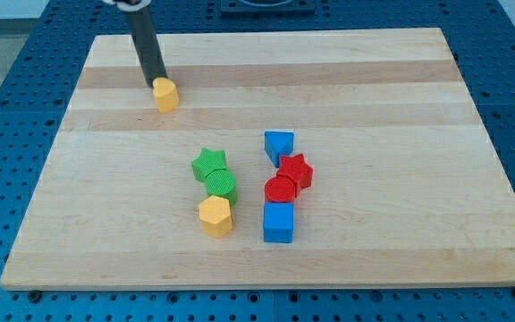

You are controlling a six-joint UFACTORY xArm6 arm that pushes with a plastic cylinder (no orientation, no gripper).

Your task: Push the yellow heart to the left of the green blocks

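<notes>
The yellow heart point(165, 94) lies near the board's upper left. My tip point(153, 85) is touching or just off its upper-left side; the dark rod rises from there to the view's top. The green star point(209, 164) and the green round block point(221, 184) sit together near the board's middle, well below and right of the heart.
A yellow hexagon point(215, 216) touches the green round block from below. To the right are a blue block with a pointed shape point(278, 145), a red star point(296, 170), a red round block point(280, 190) and a blue cube point(278, 222). The wooden board point(418, 89) ends on a blue perforated table.
</notes>
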